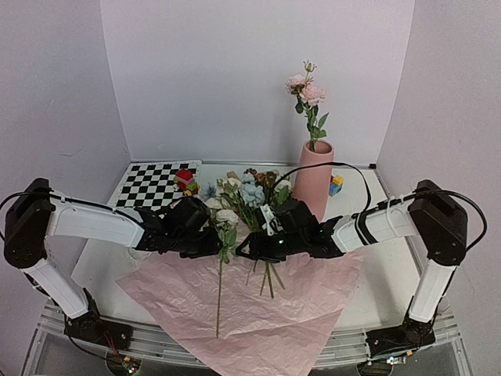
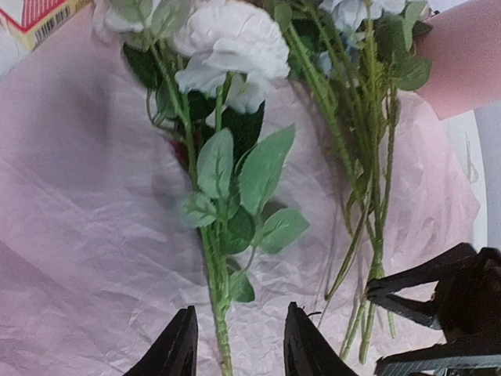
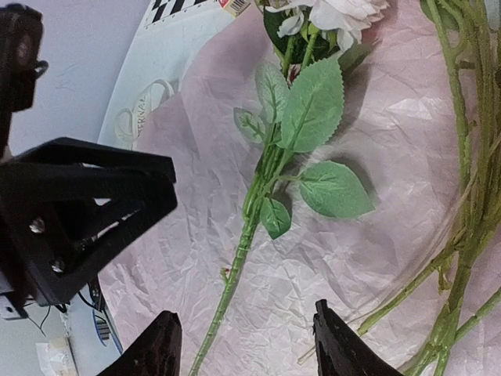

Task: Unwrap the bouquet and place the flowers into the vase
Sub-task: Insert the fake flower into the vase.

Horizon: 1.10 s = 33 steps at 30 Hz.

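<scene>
On the flattened pink paper (image 1: pixel 258 313) the flowers (image 1: pixel 246 192) lie loose, so I judge the unwrapping is done. Your left gripper (image 2: pixel 239 348) has its jaws parted, with one white-bloomed stem (image 2: pixel 213 258) lying between them, not pinched. Your right gripper (image 3: pixel 246 345) is parted too, low over the same stem, holding nothing. The vase (image 1: pixel 314 176) stands just beside the blooms with one pink spray (image 1: pixel 307 86) already in it, probably so that each carry is short.

I see plain pale-lilac walls (image 1: pixel 258 70) left, far, right; white table (image 1: pixel 380 294) below; checkerboard sheet (image 1: pixel 153 184) far left; soft even light.
</scene>
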Available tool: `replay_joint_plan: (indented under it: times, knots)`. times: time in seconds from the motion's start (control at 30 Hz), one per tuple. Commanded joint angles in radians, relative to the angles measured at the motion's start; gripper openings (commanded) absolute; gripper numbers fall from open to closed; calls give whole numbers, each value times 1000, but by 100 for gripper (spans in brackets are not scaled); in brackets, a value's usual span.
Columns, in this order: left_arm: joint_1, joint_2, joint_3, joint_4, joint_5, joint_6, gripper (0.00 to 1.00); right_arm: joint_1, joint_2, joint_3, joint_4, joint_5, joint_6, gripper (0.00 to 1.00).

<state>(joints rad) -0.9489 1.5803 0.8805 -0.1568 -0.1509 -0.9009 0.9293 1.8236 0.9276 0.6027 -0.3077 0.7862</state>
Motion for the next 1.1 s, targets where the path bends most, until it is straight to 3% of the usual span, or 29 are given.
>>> replay_joint_plan:
  times: [0.0,0.17,0.27,0.47,0.63,0.87,1.07]
  knots:
    - [0,4,-39,14,89,-45,41,10,-15,-1,32,16,17,57]
    - [-48,13,-43,-20,135,-39,49,12,-16,2,30,23,14,57]
    - [-93,38,-8,-77,121,-46,48,13,-13,5,25,30,11,56]
    - [-175,140,143,-347,-22,-101,46,12,-37,-9,23,62,8,56]
    - [-211,181,176,-388,-41,-130,43,12,-68,-34,23,95,3,56]
    - [-226,263,223,-426,-66,-137,30,12,-73,-44,22,95,-2,56]
    - [-238,283,277,-495,-108,-137,1,12,-66,-31,22,81,-4,56]
